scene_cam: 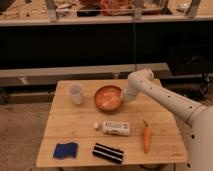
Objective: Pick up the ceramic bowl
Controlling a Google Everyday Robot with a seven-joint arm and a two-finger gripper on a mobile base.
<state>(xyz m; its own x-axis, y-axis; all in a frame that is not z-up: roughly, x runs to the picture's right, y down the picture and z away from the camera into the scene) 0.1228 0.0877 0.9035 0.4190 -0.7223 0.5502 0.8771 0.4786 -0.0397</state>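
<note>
The ceramic bowl [107, 97] is round, shallow and orange with a paler inside. It sits on the wooden table [75, 131], toward the back middle. My gripper [123, 98] is at the bowl's right rim, at the end of the white arm [165, 100] that reaches in from the right. The small translucent white cup [75, 93] stands to the left of the bowl, apart from it.
A white bottle [114, 128] lies on its side in the table's middle. A carrot [147, 138] lies at the right front. A blue sponge [65, 150] and a black striped object [106, 152] lie along the front edge. Dark shelving stands behind the table.
</note>
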